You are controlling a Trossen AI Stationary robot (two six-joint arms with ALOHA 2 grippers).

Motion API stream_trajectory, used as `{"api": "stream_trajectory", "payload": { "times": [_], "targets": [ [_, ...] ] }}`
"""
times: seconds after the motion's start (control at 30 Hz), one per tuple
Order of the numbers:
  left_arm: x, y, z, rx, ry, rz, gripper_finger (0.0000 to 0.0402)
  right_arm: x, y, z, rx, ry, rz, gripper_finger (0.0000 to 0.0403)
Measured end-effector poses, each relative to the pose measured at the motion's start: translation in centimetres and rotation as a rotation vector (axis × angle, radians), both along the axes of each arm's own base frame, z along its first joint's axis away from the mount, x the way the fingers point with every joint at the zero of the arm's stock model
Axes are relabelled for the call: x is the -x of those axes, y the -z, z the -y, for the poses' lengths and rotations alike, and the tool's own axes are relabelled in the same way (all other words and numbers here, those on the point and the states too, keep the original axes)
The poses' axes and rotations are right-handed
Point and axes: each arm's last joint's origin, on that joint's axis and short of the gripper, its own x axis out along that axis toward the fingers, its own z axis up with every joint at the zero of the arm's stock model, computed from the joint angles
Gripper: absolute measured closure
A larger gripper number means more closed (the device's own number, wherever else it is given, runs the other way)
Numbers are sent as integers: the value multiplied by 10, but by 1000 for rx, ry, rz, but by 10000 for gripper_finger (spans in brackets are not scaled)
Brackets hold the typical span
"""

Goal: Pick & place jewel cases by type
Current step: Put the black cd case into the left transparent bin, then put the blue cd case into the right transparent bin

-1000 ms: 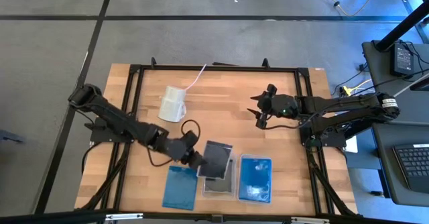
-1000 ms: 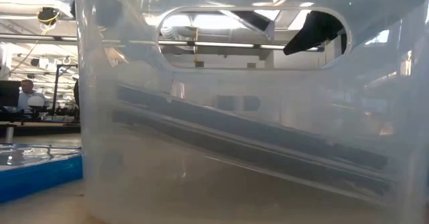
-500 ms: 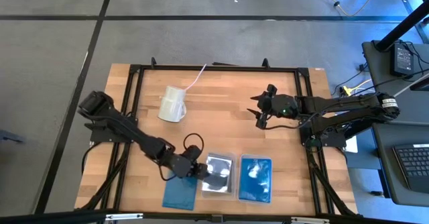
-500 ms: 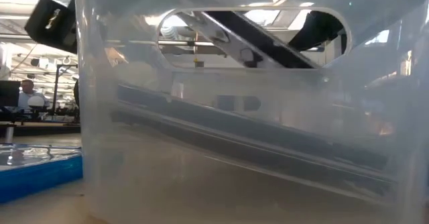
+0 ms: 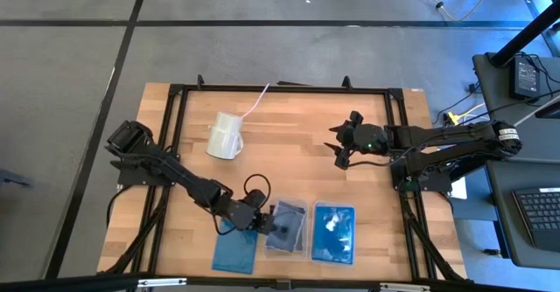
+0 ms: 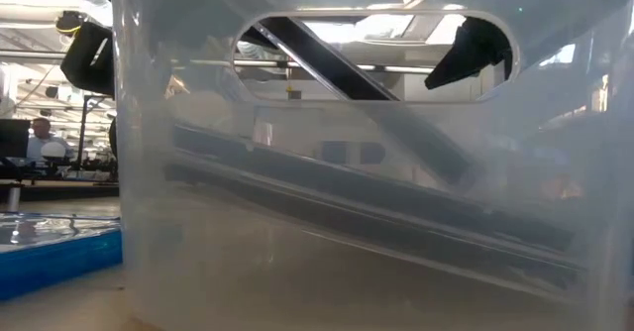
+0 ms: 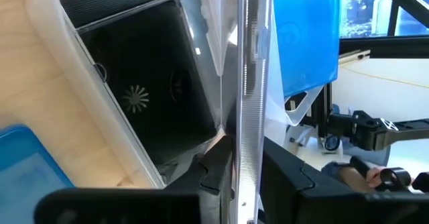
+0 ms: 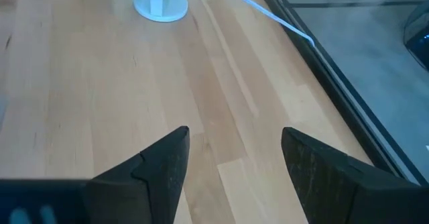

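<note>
My left gripper [image 5: 261, 223] is shut on a clear jewel case [image 7: 245, 110], low over the middle clear tray [image 5: 302, 210] near the table's near edge. A dark grey case [image 7: 147, 96] lies in that tray; in the low view, cases [image 6: 376, 207] lie slanted behind its cloudy wall. One blue case [image 5: 234, 248] lies flat on the table left of the tray. Other blue cases [image 5: 334, 232] lie in the right tray. My right gripper [image 5: 340, 149] hangs open over bare wood right of centre, touching nothing. My left gripper pinches the clear jewel case between its two fingers [image 7: 208, 174] at one edge [image 7: 241, 177]. The fingers come slanting down from the table's left. The case shows edge-on in the wrist view, tilted over the dark case in the tray; whether its far end rests there, I cannot tell.
A white cylindrical cup [image 5: 226, 136] with a cord stands upright left of centre, toward the far edge. A black frame [image 5: 280, 88] runs around the tabletop. Bare wood [image 5: 297, 152] lies between the cup and my right gripper. A person [image 6: 40, 138] sits far behind.
My left gripper has carried the clear case toward the near edge and down into the middle tray, staying shut on it. The case, held above the tray's far end a second ago, now sits tilted inside the tray.
</note>
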Motion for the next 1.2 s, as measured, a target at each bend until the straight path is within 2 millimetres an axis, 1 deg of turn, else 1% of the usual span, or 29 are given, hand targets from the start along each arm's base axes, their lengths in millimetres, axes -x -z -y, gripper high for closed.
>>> {"api": "stream_trajectory", "payload": {
  "times": [0.27,0.43,0.53,0.63,0.73,0.87,1.03,1.2],
  "targets": [
    [0,0,1,15,39,-10,343,0,0,0,1,-1,-1,163],
    [-1,0,-1,16,30,-9,338,0,0,0,3,-2,-2,163],
    [-3,0,-5,5,19,-6,319,0,0,0,3,-2,-1,163],
    [-5,0,-8,4,26,-7,289,0,0,0,3,-2,-2,163],
    [-5,0,-8,18,79,-17,255,0,0,0,4,-2,-2,163],
    [-3,-3,-6,82,187,-35,217,0,0,0,6,-4,-3,163],
    [-1,-8,3,138,256,0,198,0,0,0,21,-12,-9,163],
    [5,-5,9,193,305,-68,198,0,0,0,21,-13,-9,163]
  ]
}}
